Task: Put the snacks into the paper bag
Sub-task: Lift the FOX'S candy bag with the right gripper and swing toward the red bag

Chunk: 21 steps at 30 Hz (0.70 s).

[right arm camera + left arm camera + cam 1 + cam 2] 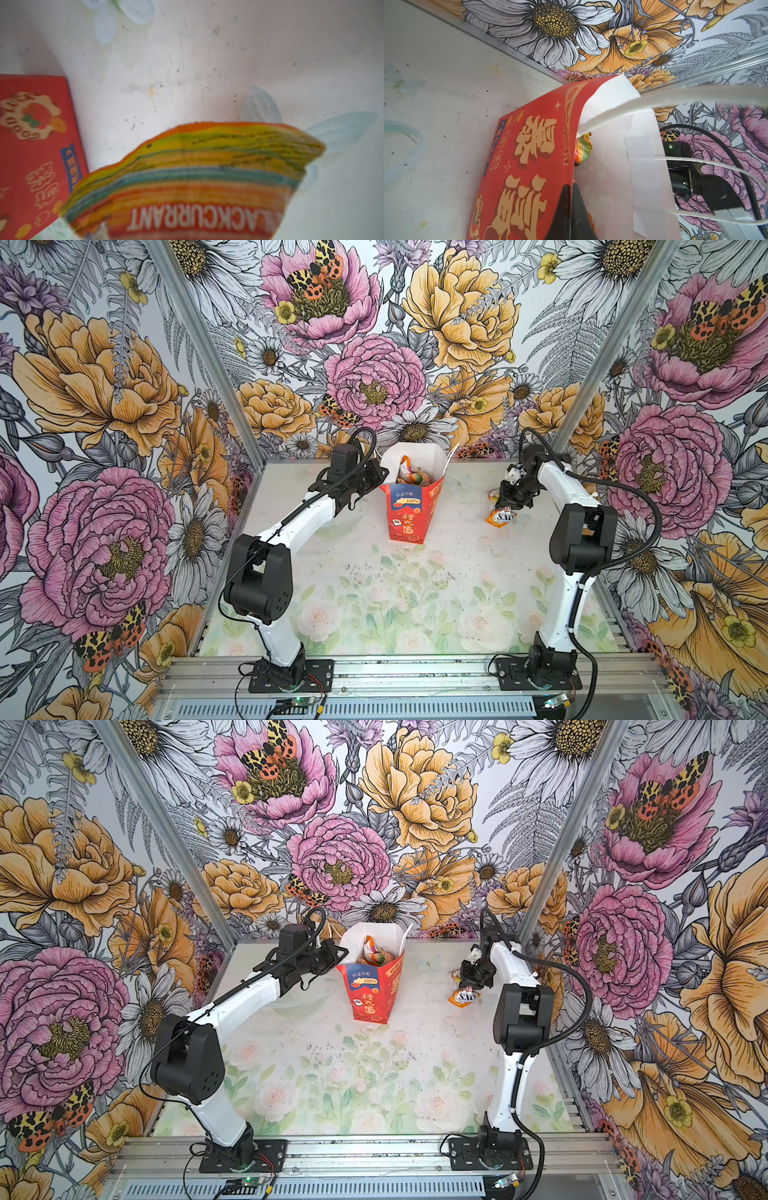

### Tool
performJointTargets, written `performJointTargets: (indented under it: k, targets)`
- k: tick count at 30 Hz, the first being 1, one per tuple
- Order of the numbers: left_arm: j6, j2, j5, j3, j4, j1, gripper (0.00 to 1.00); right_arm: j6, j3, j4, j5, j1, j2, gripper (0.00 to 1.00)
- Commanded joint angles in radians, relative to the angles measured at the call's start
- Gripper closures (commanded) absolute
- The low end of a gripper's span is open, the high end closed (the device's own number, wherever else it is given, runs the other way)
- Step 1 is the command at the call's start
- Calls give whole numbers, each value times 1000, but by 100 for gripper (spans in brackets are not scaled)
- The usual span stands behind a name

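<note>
At 3 o'clock from the paper bag (409, 512) in both top views, the right pincer (508, 502) is closed on the upper edge of an orange packet (500, 517). The packet's long axis trails from the jaws toward 6 o'clock. Whether its lower end is clear of the table (374, 597) I cannot tell. The bag stands upright at the rear middle of the table, mouth open, with other snacks (409, 477) already inside. From the held packet that mouth lies at about 10 o'clock and higher, so the carry probably needs a lift before any sideways travel. The left pincer (571, 191), at 9 o'clock of the bag, is clamped tight on the bag's rim on that side. The right arm is plainly the nearer one for this packet.
</note>
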<state>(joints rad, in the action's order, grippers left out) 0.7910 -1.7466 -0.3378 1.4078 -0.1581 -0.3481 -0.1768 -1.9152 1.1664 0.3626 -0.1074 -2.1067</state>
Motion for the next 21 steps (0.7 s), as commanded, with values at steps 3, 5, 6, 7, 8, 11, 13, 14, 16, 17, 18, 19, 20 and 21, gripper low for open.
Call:
performJointTargets:
  k: [3,5,6,7,8,11,13,14,16,17,18,19,20,21]
  targets:
    - [7,23,7,-14,11,14,100,-70,-133,-51,119,26,126,100]
    - [7,24,7,-15,11,12,100,-99,-199,-52,124,41,143,100]
    - [7,24,6,-15,11,12,100,-116,-235,-51,125,49,149,100]
    - [7,24,6,-15,11,12,100,-128,-265,-51,129,61,152,100]
    - [7,24,6,-15,10,13,100,-143,-318,-50,129,72,152,100]
    - [7,25,6,-15,10,10,100,-196,-472,-50,130,110,135,100]
    - [7,25,7,-13,11,10,100,-236,-590,-51,134,140,111,100]
    - [7,25,5,-13,12,9,100,-254,-660,-52,134,157,92,100]
    - [7,27,5,-13,13,8,100,-279,-788,-55,121,194,56,100]
    - [7,28,6,-13,13,8,100,-291,-845,-60,104,216,42,100]
    - [7,30,6,-14,13,9,100,-298,-886,-72,83,237,32,100]
    - [7,31,6,-14,13,8,100,-301,-904,-87,62,258,31,100]
    - [5,33,6,-16,14,8,100,-304,-904,-113,41,279,37,100]
    - [5,35,6,-17,14,8,100,-308,-899,-138,25,301,43,100]
